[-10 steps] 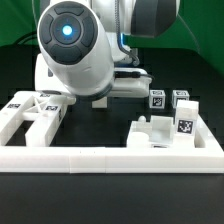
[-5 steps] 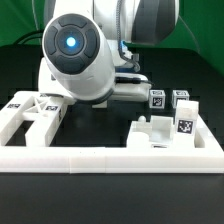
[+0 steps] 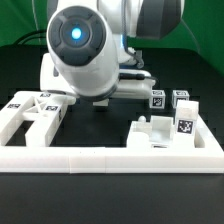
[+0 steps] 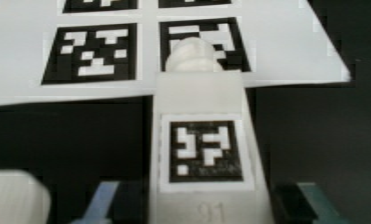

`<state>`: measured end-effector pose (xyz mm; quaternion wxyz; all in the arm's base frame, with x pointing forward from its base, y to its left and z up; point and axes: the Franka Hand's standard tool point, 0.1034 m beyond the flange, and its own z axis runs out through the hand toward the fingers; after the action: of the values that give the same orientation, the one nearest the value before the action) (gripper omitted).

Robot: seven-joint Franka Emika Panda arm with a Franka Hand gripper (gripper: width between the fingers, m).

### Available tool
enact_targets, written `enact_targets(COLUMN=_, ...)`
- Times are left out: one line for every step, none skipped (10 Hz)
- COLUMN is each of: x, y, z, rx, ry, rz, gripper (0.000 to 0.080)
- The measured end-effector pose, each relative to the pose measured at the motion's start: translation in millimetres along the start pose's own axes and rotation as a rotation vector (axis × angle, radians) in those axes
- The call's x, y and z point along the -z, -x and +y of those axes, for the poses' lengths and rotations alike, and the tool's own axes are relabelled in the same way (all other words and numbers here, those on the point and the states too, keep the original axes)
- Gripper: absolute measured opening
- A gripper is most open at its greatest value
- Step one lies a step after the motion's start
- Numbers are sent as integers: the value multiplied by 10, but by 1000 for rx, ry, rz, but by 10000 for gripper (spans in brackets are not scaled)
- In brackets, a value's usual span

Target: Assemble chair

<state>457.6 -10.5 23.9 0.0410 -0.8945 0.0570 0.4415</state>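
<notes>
Arm: the white Panda arm [image 3: 80, 50] is filling the upper middle of the exterior view, leaning over the black table [image 3: 100, 135].
Border rail: the long white border rail [image 3: 110, 160] is lying across the front of the table.
Marker board: the marker board [image 4: 22, 60] is lying flat beyond the gripper in the wrist view.
Chair pieces: one cluster [image 3: 35, 112] is sitting at the exterior view's left, and another of tagged posts [image 3: 170, 122] is sitting at its right.
Bar: a white bar [image 4: 203, 90] is lying lengthwise between the fingers, its far end overlapping the marker board.
Gripper: the gripper [image 4: 207, 205] is closed on the bar, its fingers [image 4: 107, 200] gripping it from both sides.
Tag: a square tag [image 4: 203, 150] is facing up on the bar.
</notes>
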Motion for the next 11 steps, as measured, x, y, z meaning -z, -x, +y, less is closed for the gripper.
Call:
enact_targets(x=248, y=12, z=-18, rx=39, ry=15, rz=49, gripper=285)
enact_targets(x=496, y=85, z=-35, rx=63, ry=1, rz=57, gripper=285)
enact_targets(x=810, y=136, z=-54, rx=73, ry=-15, rz=75, gripper=285)
enact_targets(x=974, y=138, z=-85, rx=79, ry=-14, rz=102, gripper=285)
enact_targets(x=919, y=113, z=-79, rx=78, ry=-13, rz=103, gripper=285)
enact_targets(x=897, y=113, z=-74, rx=77, ry=-14, rz=97, gripper=285)
enact_targets(x=902, y=110, z=-71, rx=77, ry=-14, rz=99, gripper=285)
enact_targets(x=921, y=77, z=-54, rx=74, ry=-20, rz=121, gripper=285)
enact_targets(x=913, y=52, z=-65, rx=75, ry=-17, rz=133, gripper=285)
enact_targets(x=880, y=7, z=-136, rx=82, ry=-8, rz=174, gripper=285)
enact_targets(x=935, y=75, z=-210, rx=91, ry=-3, rz=171, gripper=285)
